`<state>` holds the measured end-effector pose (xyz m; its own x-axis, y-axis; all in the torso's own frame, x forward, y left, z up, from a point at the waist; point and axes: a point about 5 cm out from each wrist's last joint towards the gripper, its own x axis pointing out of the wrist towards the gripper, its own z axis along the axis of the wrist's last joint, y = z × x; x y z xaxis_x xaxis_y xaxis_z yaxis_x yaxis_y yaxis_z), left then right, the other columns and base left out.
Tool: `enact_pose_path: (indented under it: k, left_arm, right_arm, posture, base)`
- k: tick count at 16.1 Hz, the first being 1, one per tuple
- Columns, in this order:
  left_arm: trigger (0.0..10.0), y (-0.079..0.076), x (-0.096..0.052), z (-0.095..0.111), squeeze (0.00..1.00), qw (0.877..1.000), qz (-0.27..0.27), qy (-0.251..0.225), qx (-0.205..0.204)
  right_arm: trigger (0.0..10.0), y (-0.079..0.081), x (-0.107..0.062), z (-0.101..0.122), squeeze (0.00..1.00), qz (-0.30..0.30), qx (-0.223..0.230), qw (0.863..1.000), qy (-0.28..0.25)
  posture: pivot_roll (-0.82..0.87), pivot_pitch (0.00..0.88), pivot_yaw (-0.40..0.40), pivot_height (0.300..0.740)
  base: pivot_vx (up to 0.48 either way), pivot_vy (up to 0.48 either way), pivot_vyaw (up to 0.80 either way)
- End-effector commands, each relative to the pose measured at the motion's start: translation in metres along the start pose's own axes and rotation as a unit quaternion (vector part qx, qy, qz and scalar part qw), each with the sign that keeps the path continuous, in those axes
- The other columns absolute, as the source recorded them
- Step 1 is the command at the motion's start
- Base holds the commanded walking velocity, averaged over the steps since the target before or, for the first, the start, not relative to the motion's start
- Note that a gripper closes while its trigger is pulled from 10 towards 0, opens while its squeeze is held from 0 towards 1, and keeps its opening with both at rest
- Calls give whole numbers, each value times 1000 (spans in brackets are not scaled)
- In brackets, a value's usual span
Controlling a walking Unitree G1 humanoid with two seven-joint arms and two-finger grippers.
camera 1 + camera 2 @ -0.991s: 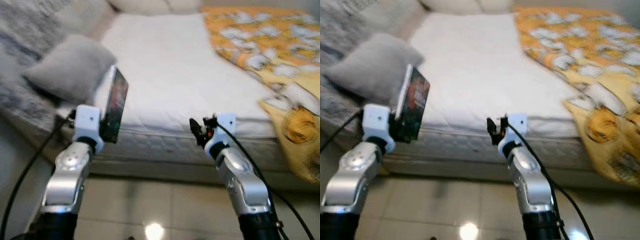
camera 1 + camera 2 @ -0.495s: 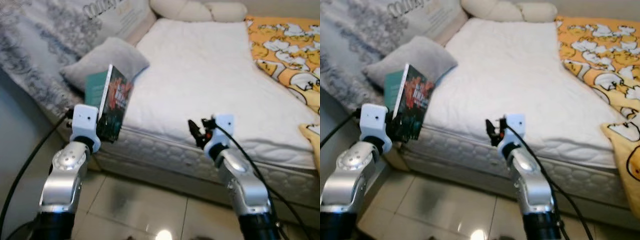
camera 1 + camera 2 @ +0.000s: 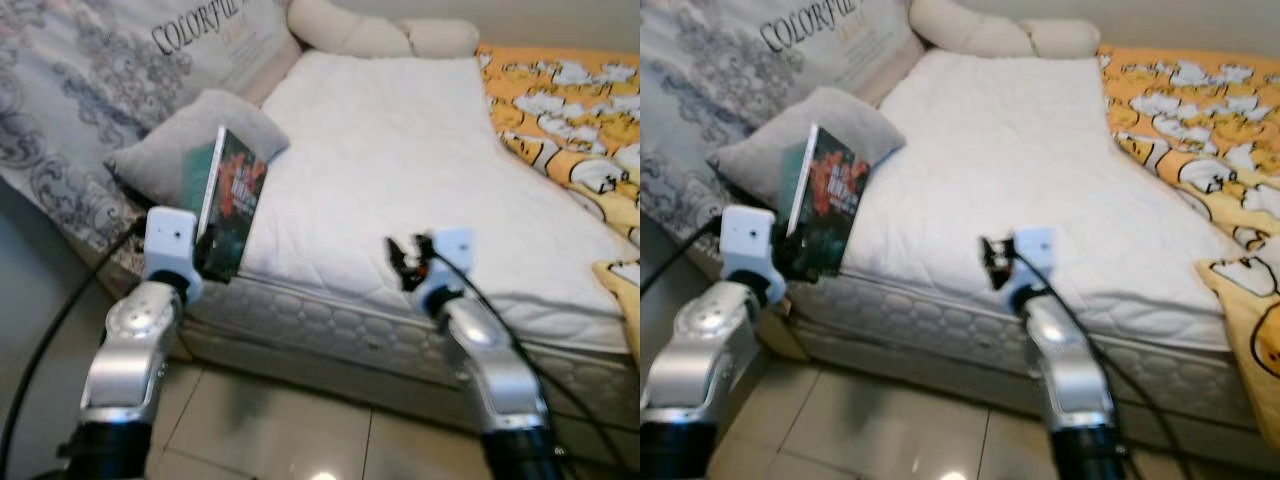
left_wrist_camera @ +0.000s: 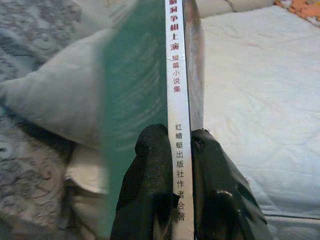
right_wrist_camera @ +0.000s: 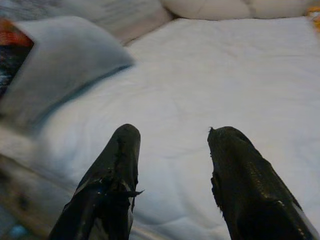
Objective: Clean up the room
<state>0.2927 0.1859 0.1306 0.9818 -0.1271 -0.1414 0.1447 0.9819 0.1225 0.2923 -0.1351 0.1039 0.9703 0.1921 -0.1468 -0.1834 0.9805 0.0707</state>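
The robot is standing at the foot corner of the bed (image 3: 400, 190), and its left gripper (image 3: 213, 262) is pinching a thin paperback book (image 3: 232, 203) by the lower end of the spine, the book's long axis rising upright above the fingers (image 4: 150, 180). The book is hanging just beside the soft grey pillow (image 3: 175, 150), over the mattress edge. The right gripper (image 3: 405, 268) is hovering with its fingers apart, holding nothing, over the quilted white mattress. A yellow patterned blanket (image 3: 570, 110) is lying well apart.
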Motion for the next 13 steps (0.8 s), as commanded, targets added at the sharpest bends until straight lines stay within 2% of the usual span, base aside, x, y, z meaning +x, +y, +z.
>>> enact_pose_path:
  k: [1,4,13]
  left_arm:
    - [10000,3,-1,11,0,1000,4,-25,5]
    - [10000,5,-3,10,0,1000,11,-24,2]
    - [10000,8,-4,9,0,1000,15,-19,4]
  right_arm:
    - [10000,9,2,6,0,14,-4,1000,-17]
    - [10000,12,1,4,0,36,3,999,-12]
    - [10000,11,-1,4,0,29,13,999,-13]
  posture:
    - [-24,0,32,740]
    - [-20,0,24,740]
    - [-25,0,36,740]
  base:
    - [349,0,0]
    - [345,0,0]
    - [347,0,0]
